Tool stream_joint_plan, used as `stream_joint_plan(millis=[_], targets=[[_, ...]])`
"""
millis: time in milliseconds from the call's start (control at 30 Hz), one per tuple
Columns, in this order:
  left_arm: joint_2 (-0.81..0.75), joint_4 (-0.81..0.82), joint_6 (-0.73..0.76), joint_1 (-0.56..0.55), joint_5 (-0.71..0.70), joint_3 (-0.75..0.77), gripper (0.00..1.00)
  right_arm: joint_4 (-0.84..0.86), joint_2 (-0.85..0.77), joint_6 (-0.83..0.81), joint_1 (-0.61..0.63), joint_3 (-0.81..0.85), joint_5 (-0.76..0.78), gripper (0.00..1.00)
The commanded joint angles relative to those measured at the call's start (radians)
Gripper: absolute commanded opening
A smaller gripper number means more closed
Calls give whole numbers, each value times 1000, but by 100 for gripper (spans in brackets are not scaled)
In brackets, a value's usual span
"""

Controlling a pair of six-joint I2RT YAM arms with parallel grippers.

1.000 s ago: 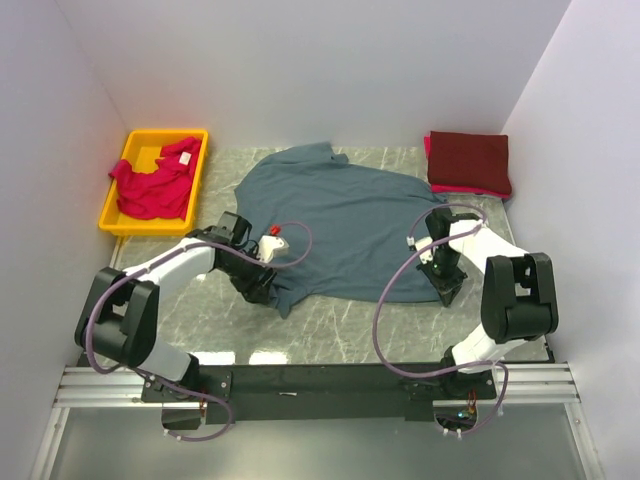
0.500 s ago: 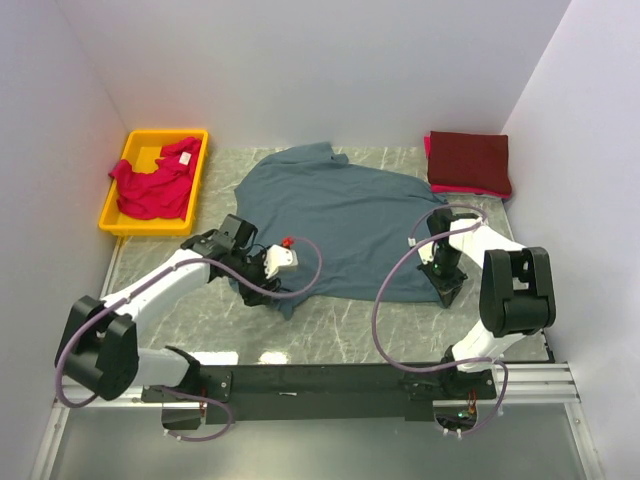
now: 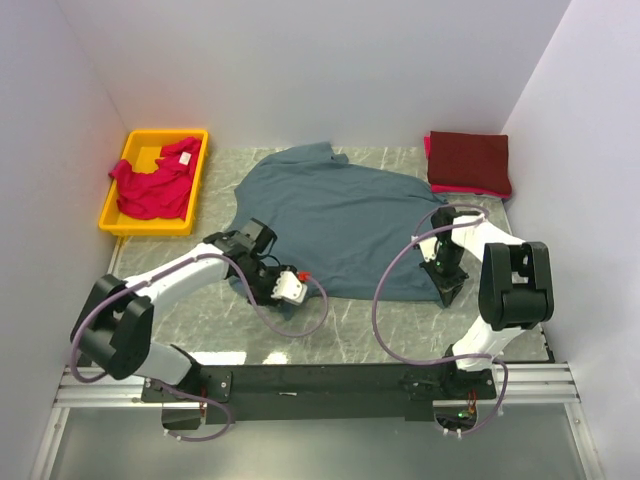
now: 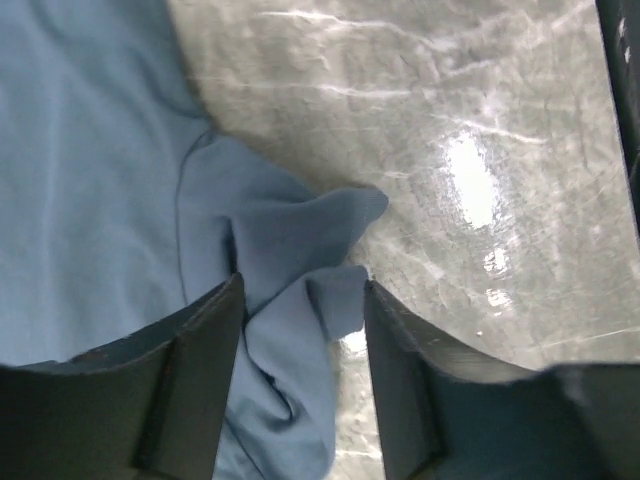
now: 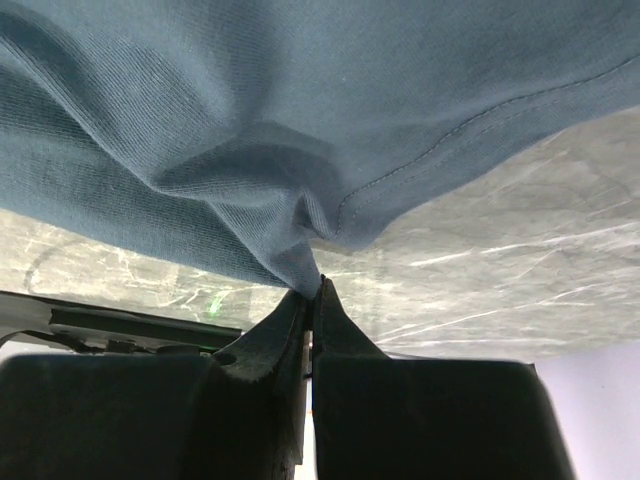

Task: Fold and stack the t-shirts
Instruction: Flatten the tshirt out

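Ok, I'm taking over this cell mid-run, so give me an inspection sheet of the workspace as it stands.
Surface: glossy marbled table top.
Job's things: blue-grey t-shirt spread centre; pinkish-red t-shirt crumpled in yellow bin; maroon t-shirt folded, far right.
Clutter: nothing seen beyond the bin.
Grippers: left gripper open astride the blue-grey shirt's bunched corner; right gripper shut on its edge.
Cables: purple cables loop off both arms.
Surroundings: white walls.

plain white walls enclose a grey marbled tabletop; a black rail crosses the lower frame, glare on the stone.
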Motion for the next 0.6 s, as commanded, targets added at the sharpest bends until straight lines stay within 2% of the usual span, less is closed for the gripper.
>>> stream_joint_plan(millis=[0, 167, 233, 367, 500, 567], targets=[[37, 15, 100, -27, -36, 10, 55, -17, 2, -7, -11, 44, -2, 0], [40, 5, 117, -29, -102, -24, 33, -28, 3, -10, -10, 58, -2, 0], [-1, -14, 141, -29, -124, -49, 29, -32, 3, -10, -10, 64, -2, 0], [-91, -128, 158, -27, -113, -69, 9, -31, 0, -16, -31, 66, 12, 0], [-248, -244, 161, -21, -98, -73, 1, -16, -4, -33, -45, 40, 44, 0], [-300, -302, 178, -20, -111, -84, 1, 0, -9, -50, -56, 19, 80, 0]])
